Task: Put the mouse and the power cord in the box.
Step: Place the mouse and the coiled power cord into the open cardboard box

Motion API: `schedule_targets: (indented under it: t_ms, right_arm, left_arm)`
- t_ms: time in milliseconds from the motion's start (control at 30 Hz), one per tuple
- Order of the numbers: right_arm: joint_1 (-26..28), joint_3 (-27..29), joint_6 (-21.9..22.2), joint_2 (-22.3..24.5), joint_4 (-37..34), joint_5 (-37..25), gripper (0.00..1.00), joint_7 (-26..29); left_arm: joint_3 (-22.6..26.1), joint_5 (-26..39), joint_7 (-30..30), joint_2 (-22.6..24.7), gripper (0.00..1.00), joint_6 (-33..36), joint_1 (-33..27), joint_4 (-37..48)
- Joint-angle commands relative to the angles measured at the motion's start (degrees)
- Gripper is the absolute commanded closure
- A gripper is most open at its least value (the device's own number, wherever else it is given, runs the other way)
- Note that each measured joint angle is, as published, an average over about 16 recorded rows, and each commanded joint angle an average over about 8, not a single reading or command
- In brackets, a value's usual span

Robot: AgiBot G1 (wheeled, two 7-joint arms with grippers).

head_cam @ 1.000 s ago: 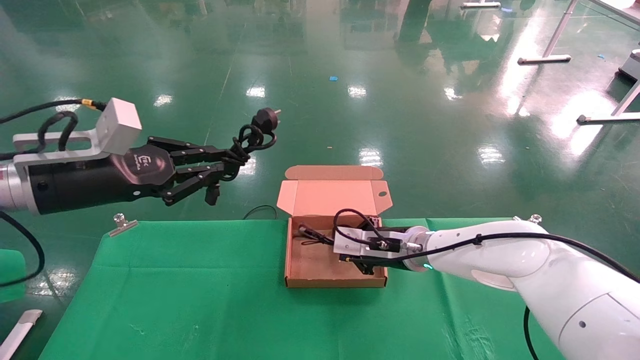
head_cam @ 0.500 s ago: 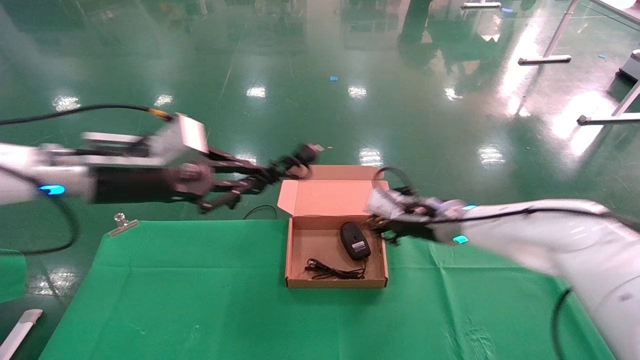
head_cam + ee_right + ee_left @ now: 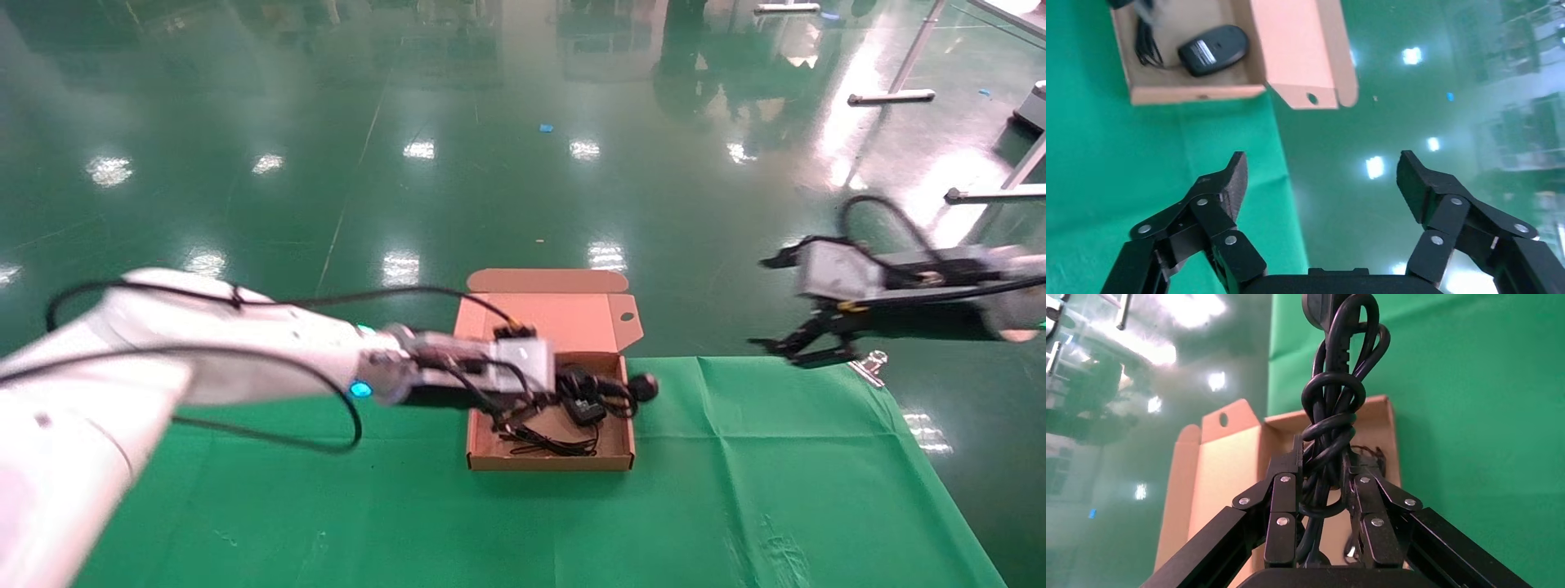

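left gripper (image 3: 1324, 478) is over the box (image 3: 482, 441), jaws clamped on the knotted middle of the power cord (image 3: 1333, 410). its plug end (image 3: 645, 386) pokes past the box's right wall. the mouse (image 3: 1212, 49) lies inside the box. right gripper (image 3: 1321, 184) is off to the right above the table edge, jaws wide, empty. the cord looks stiff-ish and springy, likely bulky; gripping the knot seems best.
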Motion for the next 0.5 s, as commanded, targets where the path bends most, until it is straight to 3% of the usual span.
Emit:
schedule_targets:
  t_ms: [33,300,500]
  right_arm:
    - [1.3,-0.2,-1.3,1.6,0.1,-0.4,0.0,-0.4]
    - [1.7,-0.4,-2.7,4.3,2.6,-0.7,0.0,1.1]
    - [1.2,-0.5,-2.1,5.1,4.8,-0.9,0.0,2.5]
  left_arm:
    - [2.1,-0.2,-2.0,0.1,1.0,-2.3,2.6,-3.9]
    - [10.2,-3.7,-14.9,-0.3,1.0,-7.1,4.5,-7.6]
    - [14.2,-5.4,-19.9,-0.4,1.0,-11.8,3.6,-8.6]
